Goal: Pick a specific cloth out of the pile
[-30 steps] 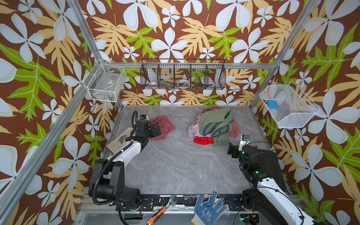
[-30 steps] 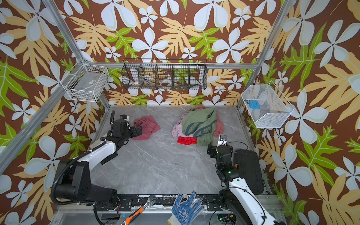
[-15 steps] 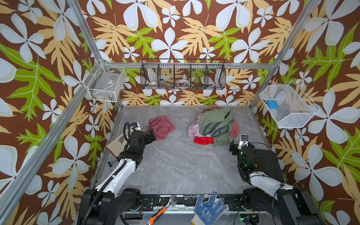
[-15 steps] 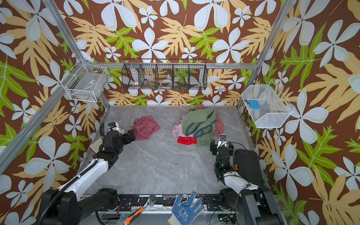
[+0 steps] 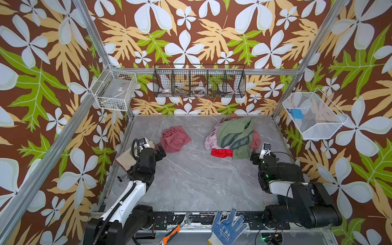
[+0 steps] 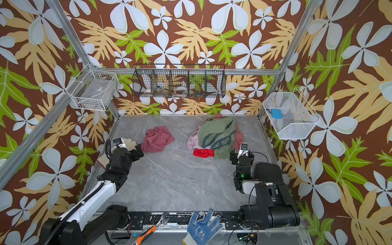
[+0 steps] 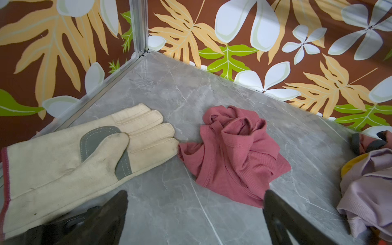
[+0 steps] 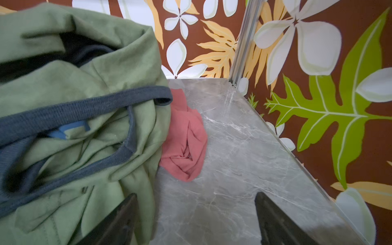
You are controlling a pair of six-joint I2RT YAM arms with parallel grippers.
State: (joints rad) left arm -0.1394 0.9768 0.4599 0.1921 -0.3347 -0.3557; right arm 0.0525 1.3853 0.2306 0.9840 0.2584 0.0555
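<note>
The cloth (image 5: 175,139) (image 6: 157,139), dusty rose and crumpled, lies alone on the grey table left of the middle. In the left wrist view the cloth (image 7: 233,154) is just beyond my fingertips. My left gripper (image 5: 160,149) (image 6: 139,151) (image 7: 195,196) stands open just short of it, holding nothing. The pile (image 5: 233,133) (image 6: 216,131) sits at the back right, with sage green fabric (image 8: 74,106) on top. My right gripper (image 5: 254,157) (image 6: 233,158) (image 8: 195,197) is open at the pile's near right corner, with bare table between its jaws.
A beige work glove (image 7: 74,154) (image 5: 127,158) lies at the left wall beside my left gripper. A small red cloth (image 5: 221,152) and a salmon fold (image 8: 184,137) edge the pile. A blue-dotted glove (image 5: 227,227), a wrench and a cutter lie on the front rail. Wire baskets hang on the walls.
My left gripper has drawn back from the dusty rose cloth toward the front, and the cloth has stayed put. The right arm has folded back, its gripper still near the pile.
</note>
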